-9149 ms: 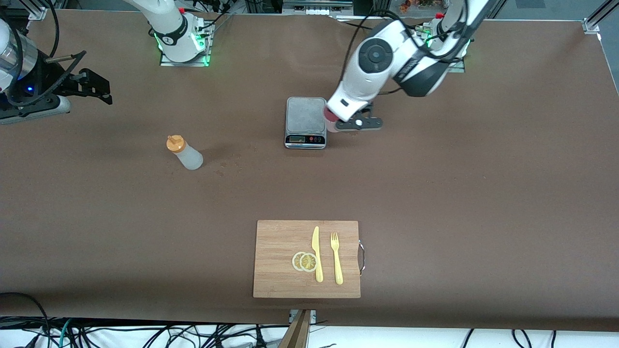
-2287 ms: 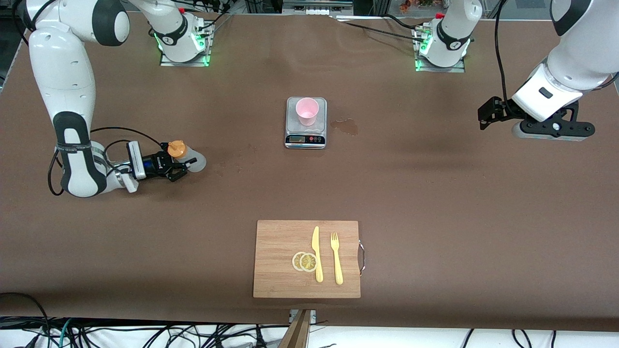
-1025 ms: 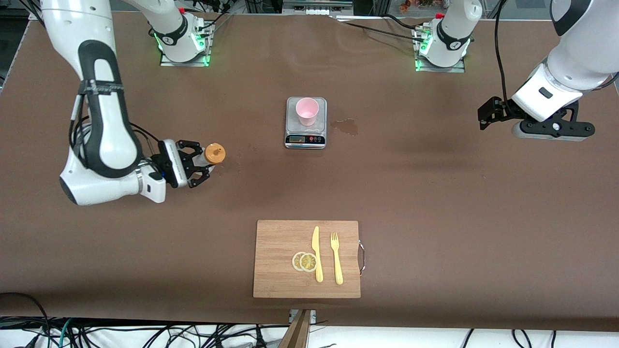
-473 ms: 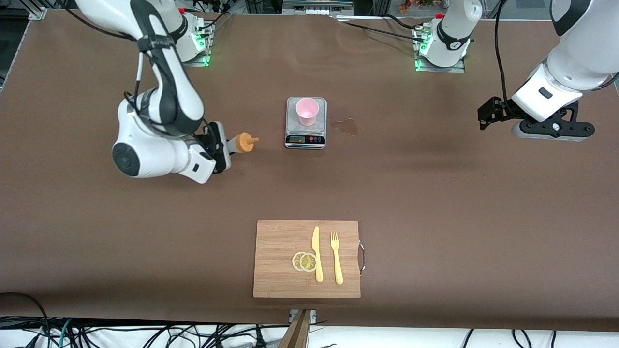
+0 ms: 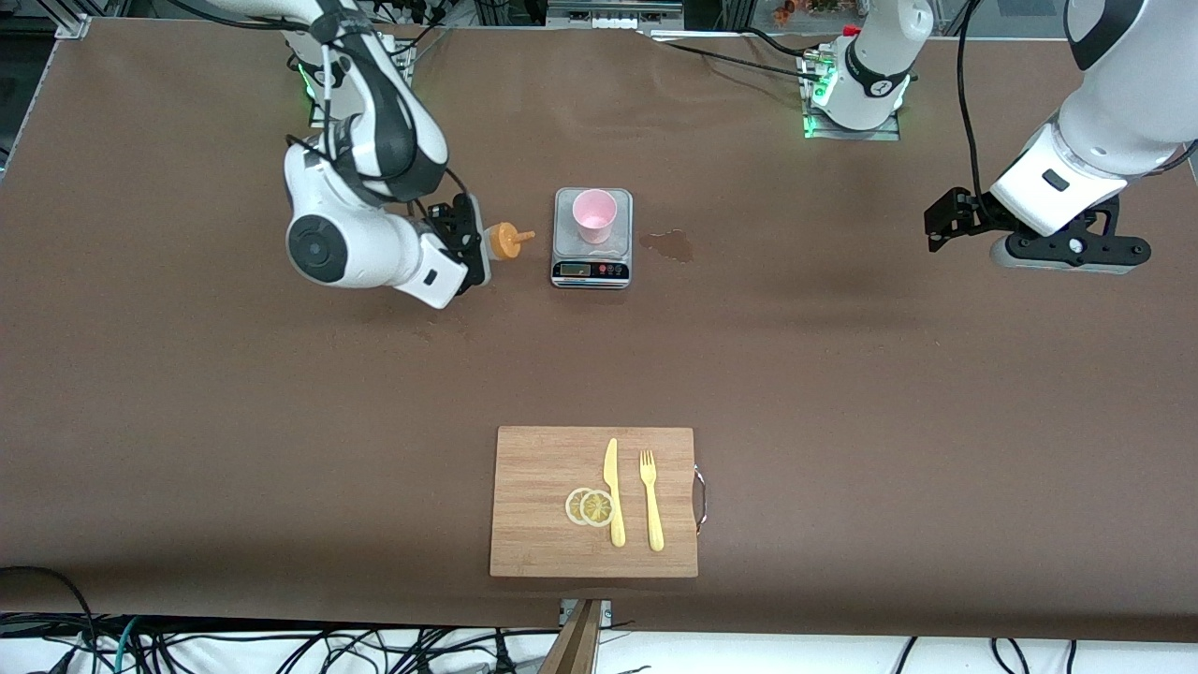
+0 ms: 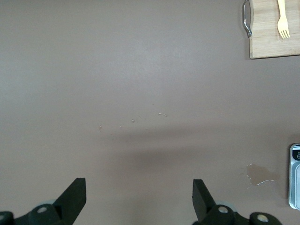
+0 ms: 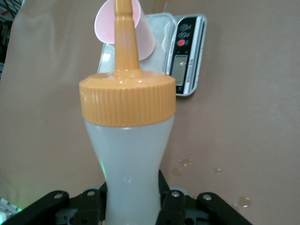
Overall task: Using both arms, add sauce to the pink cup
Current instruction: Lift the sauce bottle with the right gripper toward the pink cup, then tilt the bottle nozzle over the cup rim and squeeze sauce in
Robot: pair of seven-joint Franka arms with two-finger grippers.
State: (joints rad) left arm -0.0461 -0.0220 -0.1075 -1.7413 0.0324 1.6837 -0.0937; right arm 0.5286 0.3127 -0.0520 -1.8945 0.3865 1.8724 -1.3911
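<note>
My right gripper (image 5: 473, 245) squeezes the whitish plastic squeeze bottle with an orange cap (image 7: 127, 140), beside the grey scale (image 5: 573, 255) holding the pink plastic cup (image 5: 594, 215). My left gripper (image 6: 139, 199) waits, fingers apart.

You get even, bright overhead light on the brown worktop (image 5: 842, 374), with soft, faint shadows under both arms and a dim band in the left wrist view. Green lamps glow at the arm bases. The front view is sharp edge to edge. In the right wrist view the bottle (image 7: 129, 154) fills the foreground, slightly soft; small droplets glint.
</note>
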